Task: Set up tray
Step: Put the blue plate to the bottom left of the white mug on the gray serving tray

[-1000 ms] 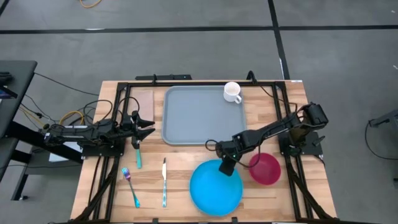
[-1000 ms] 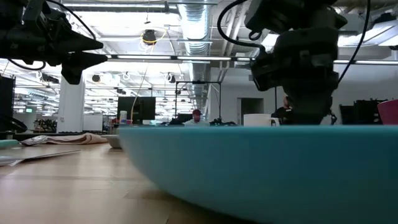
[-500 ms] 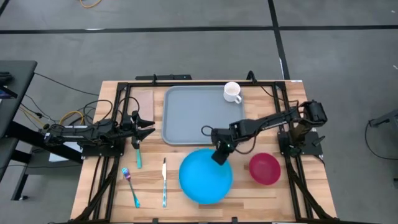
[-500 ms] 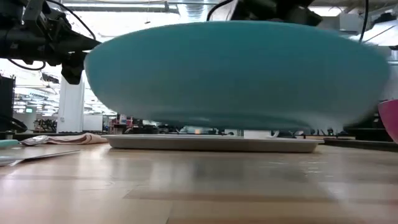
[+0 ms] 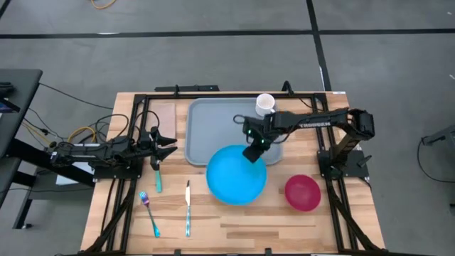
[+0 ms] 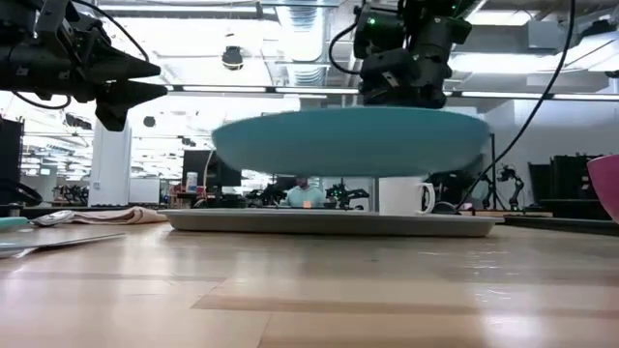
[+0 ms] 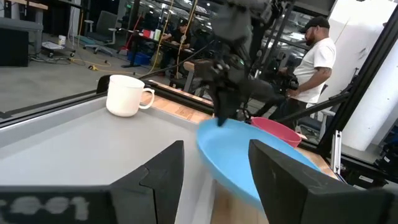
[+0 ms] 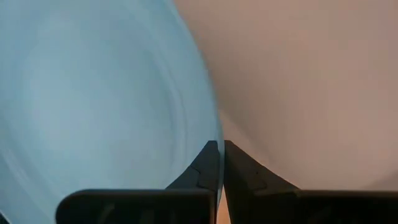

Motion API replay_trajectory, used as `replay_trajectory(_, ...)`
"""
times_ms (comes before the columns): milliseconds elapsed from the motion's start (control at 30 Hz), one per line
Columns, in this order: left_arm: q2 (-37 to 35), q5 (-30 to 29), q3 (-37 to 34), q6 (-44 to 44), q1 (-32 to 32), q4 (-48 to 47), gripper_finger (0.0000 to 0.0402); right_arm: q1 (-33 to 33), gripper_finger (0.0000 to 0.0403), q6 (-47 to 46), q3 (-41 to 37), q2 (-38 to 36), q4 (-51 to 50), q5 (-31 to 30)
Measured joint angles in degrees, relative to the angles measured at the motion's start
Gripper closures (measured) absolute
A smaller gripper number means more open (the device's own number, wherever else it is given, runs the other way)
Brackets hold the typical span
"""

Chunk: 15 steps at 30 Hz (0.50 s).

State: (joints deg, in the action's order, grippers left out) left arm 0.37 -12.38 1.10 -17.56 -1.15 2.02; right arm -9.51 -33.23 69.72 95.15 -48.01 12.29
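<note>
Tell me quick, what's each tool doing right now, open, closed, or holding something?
Left tool: open, empty, beside the tray's left edge.
Right tool: closed on the rim of the round bright-blue plate, held in the air.

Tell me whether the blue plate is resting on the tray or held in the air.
In the air. The blue plate hangs clear above the tray, pinched at its rim by the right gripper.

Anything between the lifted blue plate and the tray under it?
Nothing: the low view shows open air between the blue plate, gripped by the right gripper, and the tray.
</note>
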Motion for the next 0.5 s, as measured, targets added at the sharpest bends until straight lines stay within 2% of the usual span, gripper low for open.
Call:
replay_trajectory(267, 0.0, 0.0, 0.0, 0.0, 0.0, 0.0, 0.0232, -9.5, 0.0402, -3.3, -0.6, -7.2, 0.1, -3.7)
replay_trajectory(500, 0.0, 0.0, 0.0, 0.0, 0.0, 0.0, 0.0232, -14.0, 0.0403, -3.4, -0.6, -5.0, -1.2, -4.9)
